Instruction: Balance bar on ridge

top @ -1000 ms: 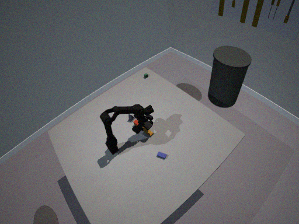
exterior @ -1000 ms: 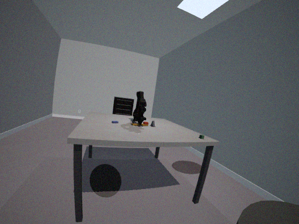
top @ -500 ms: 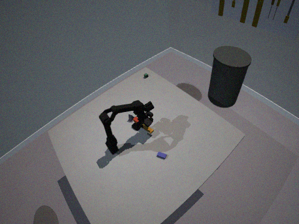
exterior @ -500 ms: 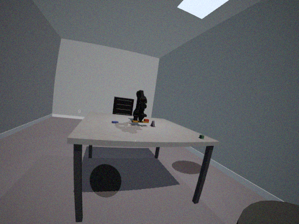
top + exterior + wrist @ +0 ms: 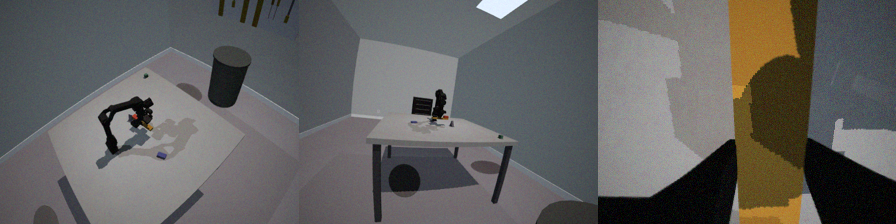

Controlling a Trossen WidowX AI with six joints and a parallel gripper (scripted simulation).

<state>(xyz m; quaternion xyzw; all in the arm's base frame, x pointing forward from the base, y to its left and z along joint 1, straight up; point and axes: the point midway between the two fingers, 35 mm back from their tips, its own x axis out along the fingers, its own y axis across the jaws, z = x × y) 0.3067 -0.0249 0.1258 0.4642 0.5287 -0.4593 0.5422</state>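
The orange-yellow bar has a red block at one end. My gripper is shut on the bar, with one dark finger on each side of it in the wrist view. The bar is held a little above the table and looks roughly level in the exterior view. The grey ridge stands on the table beside the bar's red end, apart from it in the exterior view. In the top view the arm partly hides the bar's middle.
A purple-blue block lies on the table on the side away from the ridge. A small green block lies near a table corner. A dark bin stands beyond the table edge. The arm's shadows fall across the table.
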